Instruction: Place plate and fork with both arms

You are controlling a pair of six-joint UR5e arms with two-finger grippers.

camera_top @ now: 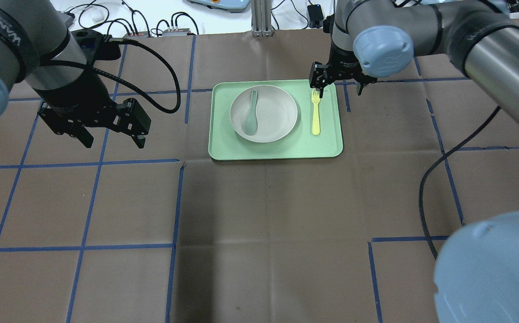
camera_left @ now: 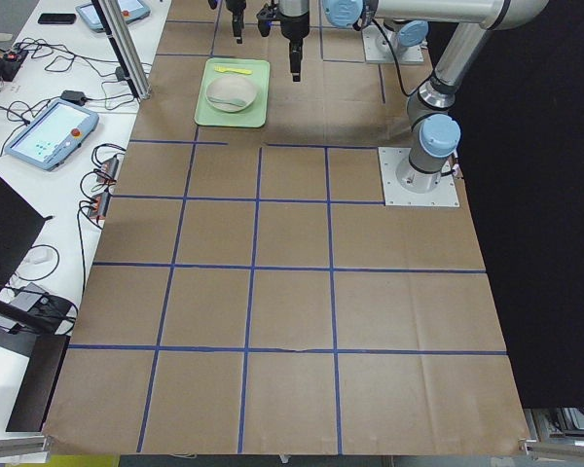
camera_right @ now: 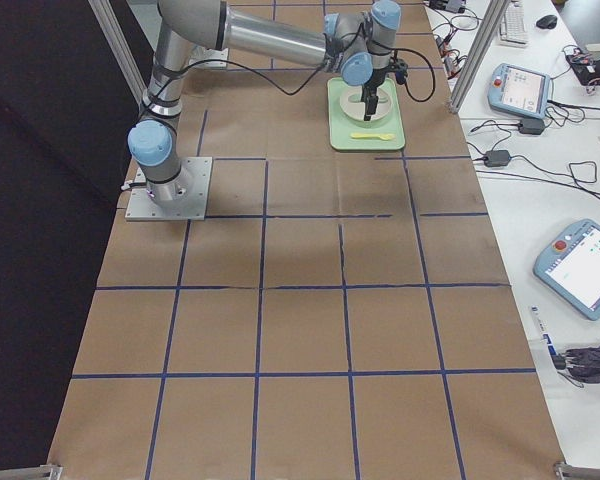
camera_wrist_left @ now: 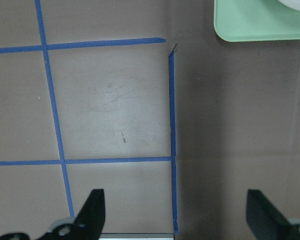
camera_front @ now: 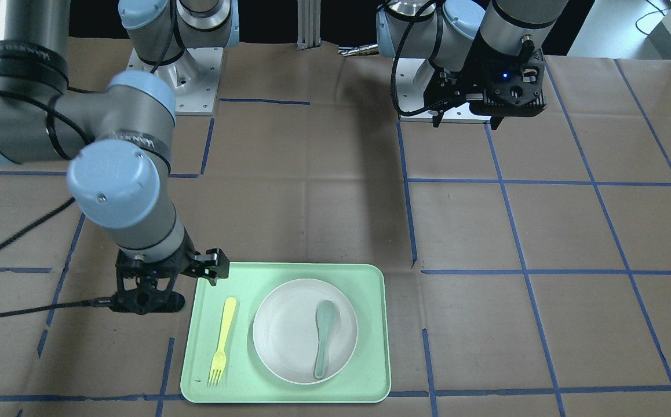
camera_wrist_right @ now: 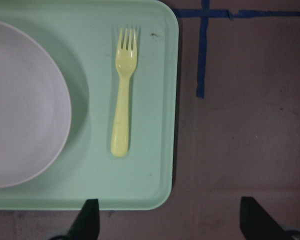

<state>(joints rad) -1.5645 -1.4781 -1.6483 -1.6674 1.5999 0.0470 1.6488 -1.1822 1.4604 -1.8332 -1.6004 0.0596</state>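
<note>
The off-white plate (camera_top: 279, 112) lies on the mint-green tray (camera_top: 277, 151), with a grey-green spoon (camera_top: 250, 119) lying in it. The pale-yellow fork (camera_top: 316, 114) lies on the tray beside the plate, tines toward the far edge. My right gripper (camera_top: 340, 85) is open and empty above the tray's right edge, near the fork's handle. In the right wrist view the fork (camera_wrist_right: 122, 110) and plate (camera_wrist_right: 20, 105) show ahead of its open fingers (camera_wrist_right: 87, 220). My left gripper (camera_top: 114, 140) is open and empty, well left of the tray.
The table is brown paper with a blue tape grid (camera_top: 179, 202). The left wrist view shows the tray's corner (camera_wrist_left: 260, 25) far ahead. A black cable (camera_top: 425, 193) runs along the right side. Both arm bases (camera_front: 196, 75) stand at the robot's edge.
</note>
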